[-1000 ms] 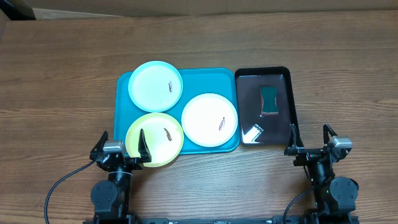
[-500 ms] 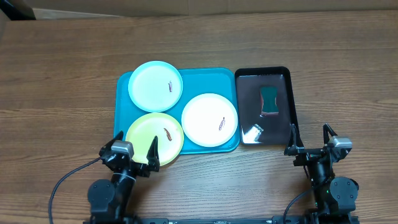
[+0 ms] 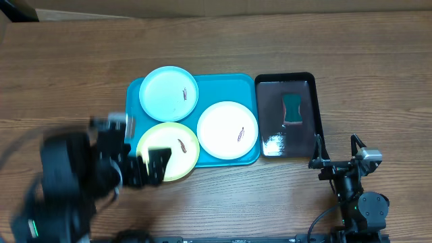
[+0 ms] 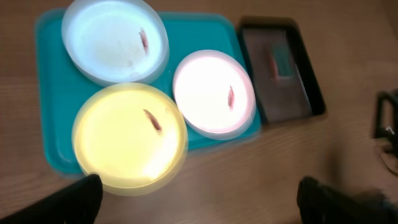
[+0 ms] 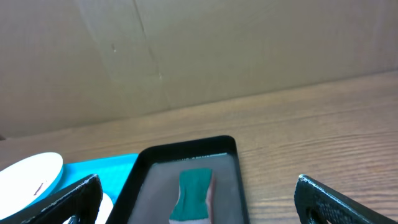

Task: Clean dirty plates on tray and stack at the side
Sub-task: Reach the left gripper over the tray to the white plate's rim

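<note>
Nearest me, my left claw [image 4: 199, 205] stands with its fingers spread wide and nothing between them. It is blurred with motion above the near rim of the yellow-green plate [image 3: 170, 138]. I judge I am holding it wide so it can take that plate's edge, since this is the closest plate and it overhangs the near rim of the turquoise tray [image 3: 202, 82]. My right claw [image 3: 335, 150] is spread wide too and holds nothing. It is parked above the table [image 3: 67, 67], just short of the black tray [image 3: 270, 91].

Farther out, the white plate [image 3: 227, 129] lies flat beside the yellow-green one, and the cyan plate [image 3: 169, 93] sits at the tray's far left corner. All three face up, each with its brown smear exposed for wiping. None has been cleaned or stacked at the side yet. A green sponge [image 3: 291, 109] lies in the black tray straight ahead of my right claw, which I take to be why that arm waits there.

Compared with a second ago, my left arm has risen and turned. The right arm, the plates and the sponge have not moved.
</note>
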